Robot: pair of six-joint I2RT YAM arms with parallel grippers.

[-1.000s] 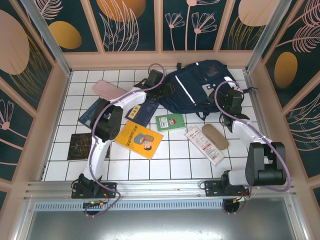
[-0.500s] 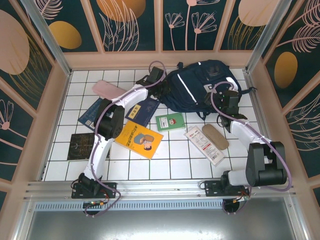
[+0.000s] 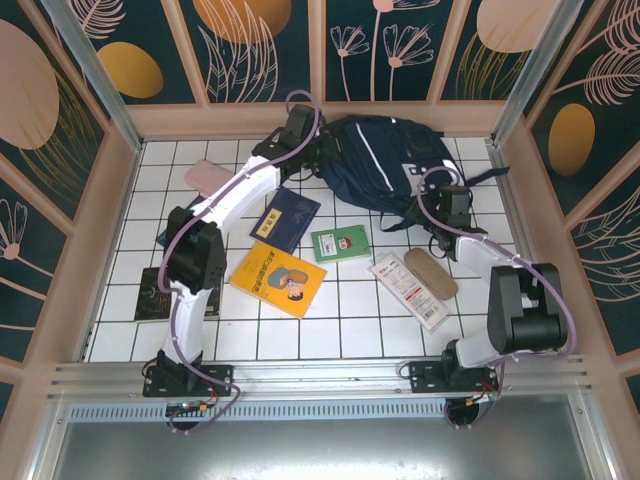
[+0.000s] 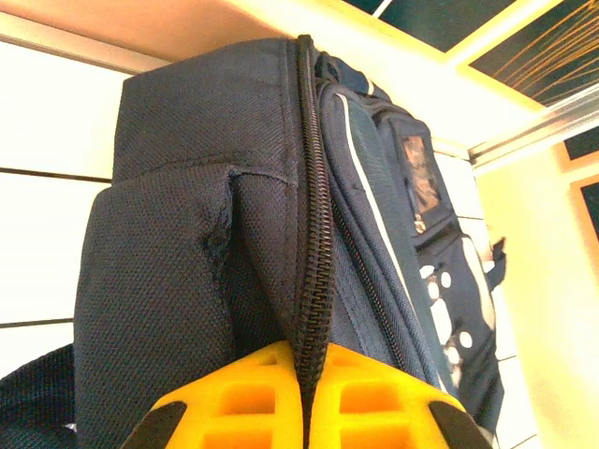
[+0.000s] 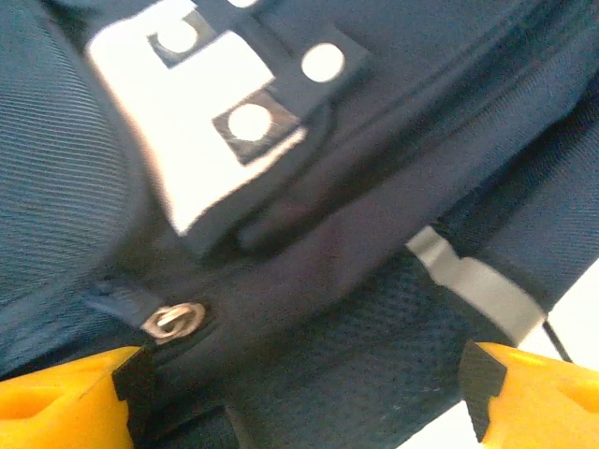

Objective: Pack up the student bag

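Bright, even light fills the top view, with soft shadows on the tiled bench. Left wrist view glares warm yellow; right wrist view is motion-blurred.

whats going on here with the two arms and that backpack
Two robot arms are working on the student bag at the far side of the tiled table. The left gripper is shut on the bag's zipper seam, while the right gripper hangs open over its lower front. The yellow book and green book lie on the tiles, not packed yet.
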